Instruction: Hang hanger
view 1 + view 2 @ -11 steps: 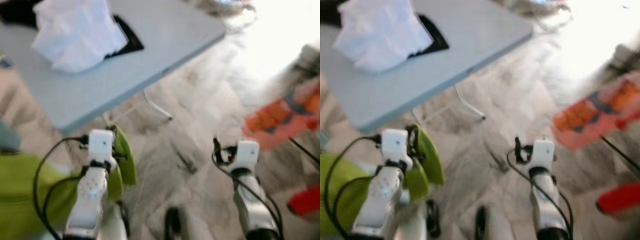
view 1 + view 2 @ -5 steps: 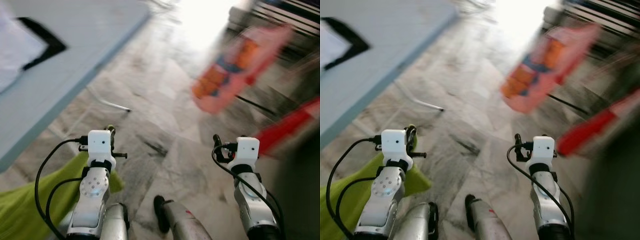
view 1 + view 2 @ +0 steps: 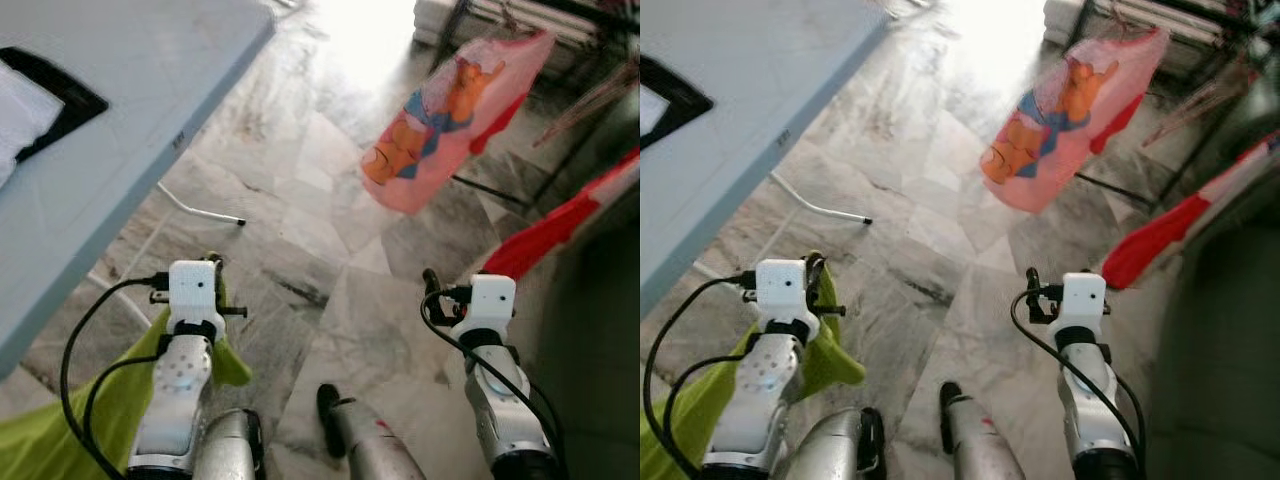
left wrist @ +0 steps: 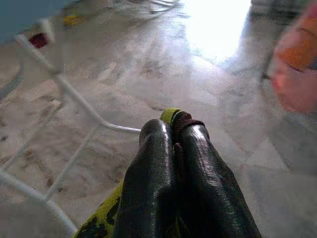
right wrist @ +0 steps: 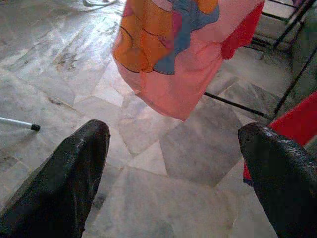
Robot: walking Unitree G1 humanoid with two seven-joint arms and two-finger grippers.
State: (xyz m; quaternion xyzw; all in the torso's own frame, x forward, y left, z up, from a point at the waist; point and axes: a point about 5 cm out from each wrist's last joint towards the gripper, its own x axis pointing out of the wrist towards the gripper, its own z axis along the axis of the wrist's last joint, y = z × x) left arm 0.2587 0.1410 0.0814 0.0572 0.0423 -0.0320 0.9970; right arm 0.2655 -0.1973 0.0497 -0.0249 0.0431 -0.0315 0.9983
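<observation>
a robot looks down at its own two arms over a grey marble floor [image 3: 330, 200]. far to the left, a pale blue folding table [image 3: 150, 90] juts into view, with a white cloth [image 3: 15, 115] lying on a black item at its left edge, and its thin white leg [image 3: 200, 210] resting on the floor beneath. near left, the left gripper [image 4: 173, 144] has its two black fingers pressed tight together, clamped on a bright green garment [image 3: 60, 430] that droops down and away to the robot's left. a small green and dark tip pokes out just past the fingertips in the left wrist view; the hanger itself cannot be made out, so it is probably inside that garment, though this is a guess. near the middle, the robot's dark feet show at the bottom. to the right, the right gripper [image 5: 173, 148] is held out with its fingers wide apart and nothing between them. beyond it, far right, a pink cartoon-print garment [image 3: 450, 110] hangs from a dark drying rack [image 3: 520, 150], with a red cloth [image 3: 560, 225] hanging just beside it. the step in hand appears to be carrying the green garment toward the rack. the next move likely calls for walking closer, then lifting the left arm up to a free rail
</observation>
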